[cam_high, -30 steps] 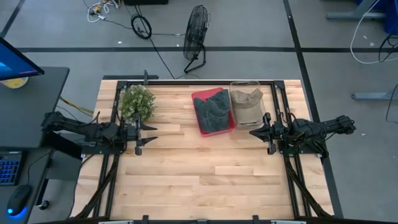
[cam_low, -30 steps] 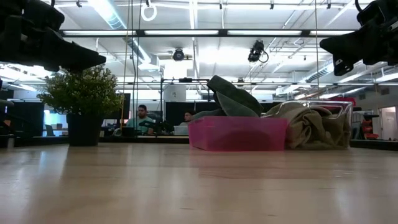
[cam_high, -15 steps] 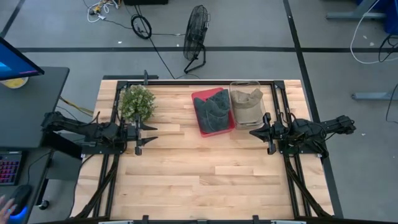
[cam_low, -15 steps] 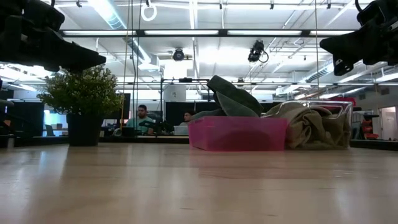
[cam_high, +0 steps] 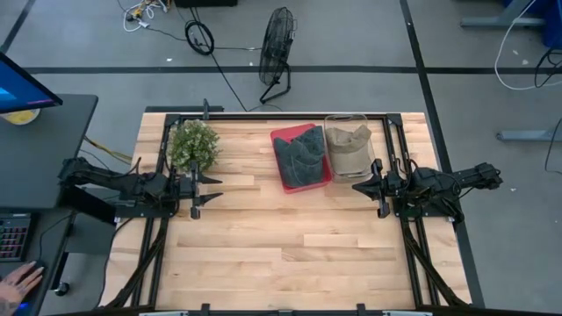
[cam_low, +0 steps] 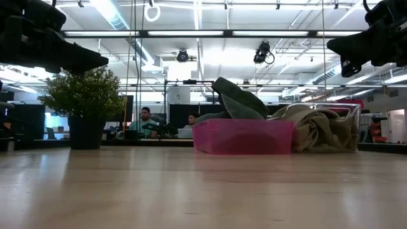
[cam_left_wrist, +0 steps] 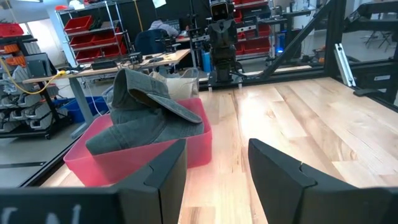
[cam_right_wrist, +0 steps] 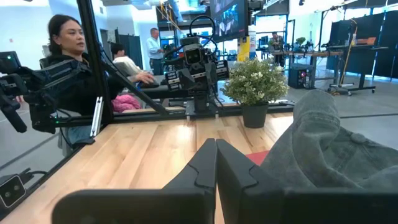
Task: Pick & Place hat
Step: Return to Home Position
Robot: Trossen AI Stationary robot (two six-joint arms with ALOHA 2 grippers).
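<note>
A pile of grey-green hats (cam_high: 303,154) fills a pink bin (cam_high: 283,180) at the table's far middle; the top hat (cam_left_wrist: 146,102) rises above the bin's rim. Tan hats (cam_high: 349,143) lie in a clear bin (cam_low: 350,117) right of it. My left gripper (cam_high: 215,189) hovers open near the left edge, pointing at the pink bin (cam_left_wrist: 134,155). My right gripper (cam_high: 356,186) hovers shut just near of the clear bin; its wrist view shows the shut fingers (cam_right_wrist: 216,163) beside a grey hat (cam_right_wrist: 323,155). Both hang well above the tabletop (cam_low: 63,54) (cam_low: 353,48).
A potted plant (cam_high: 193,145) stands at the far left, just beyond my left gripper. Bare wooden tabletop (cam_high: 290,237) stretches across the middle and near side. Black frame rails (cam_high: 158,237) run along both sides. People sit beyond the table (cam_right_wrist: 74,68); a hand (cam_high: 18,281) rests at a desk.
</note>
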